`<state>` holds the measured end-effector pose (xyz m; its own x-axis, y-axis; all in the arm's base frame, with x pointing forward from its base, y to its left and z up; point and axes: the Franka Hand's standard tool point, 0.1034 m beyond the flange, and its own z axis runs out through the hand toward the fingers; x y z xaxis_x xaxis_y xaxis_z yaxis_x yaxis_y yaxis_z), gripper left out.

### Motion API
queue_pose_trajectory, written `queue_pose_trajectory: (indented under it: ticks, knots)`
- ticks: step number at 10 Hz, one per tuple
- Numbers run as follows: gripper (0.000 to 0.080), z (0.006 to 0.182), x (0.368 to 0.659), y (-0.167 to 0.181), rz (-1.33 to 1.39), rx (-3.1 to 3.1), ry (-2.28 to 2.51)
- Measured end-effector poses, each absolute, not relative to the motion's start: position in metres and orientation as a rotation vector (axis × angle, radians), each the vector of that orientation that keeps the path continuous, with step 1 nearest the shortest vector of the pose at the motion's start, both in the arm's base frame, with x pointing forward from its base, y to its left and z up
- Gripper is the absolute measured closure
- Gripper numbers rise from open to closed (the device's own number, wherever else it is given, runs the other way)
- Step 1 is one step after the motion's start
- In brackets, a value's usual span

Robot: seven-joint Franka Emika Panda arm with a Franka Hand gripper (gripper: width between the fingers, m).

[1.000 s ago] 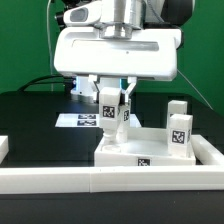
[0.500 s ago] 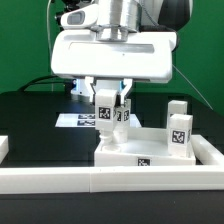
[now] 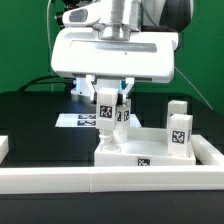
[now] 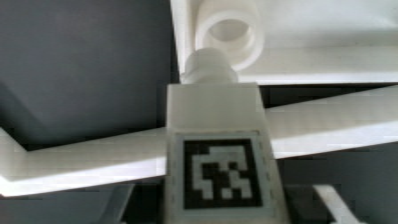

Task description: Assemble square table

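Observation:
My gripper is shut on a short white tagged leg and holds it upright over the exterior view's left corner of the white square tabletop. The leg's lower end hovers just above the slab. In the wrist view the leg fills the middle, its tag facing the camera between the sides of the gripper. Its far tip points at a round socket in the tabletop. The tip does not sit in the socket.
Two more white tagged legs stand at the exterior view's right, by the tabletop. A long white rail borders the black surface in front. The marker board lies behind the gripper.
The gripper and the leg have hardly moved. Nothing else has moved.

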<state>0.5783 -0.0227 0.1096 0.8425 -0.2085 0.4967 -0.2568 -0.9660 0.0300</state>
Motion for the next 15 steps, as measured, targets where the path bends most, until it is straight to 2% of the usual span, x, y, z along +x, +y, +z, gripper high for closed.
queue_pose_trajectory:
  ticks: [2, 5, 12, 15]
  knots:
    - [0.0509, 0.101, 0.574, -0.013, 0.79, 2.915, -0.344]
    - [0.0509, 0.098, 0.574, -0.008, 0.783, 2.919, -0.327]
    - [0.0509, 0.087, 0.57, -0.01, 0.756, 2.915, -0.318]
    - [0.0509, 0.077, 0.569, -0.007, 0.741, 2.911, -0.3]
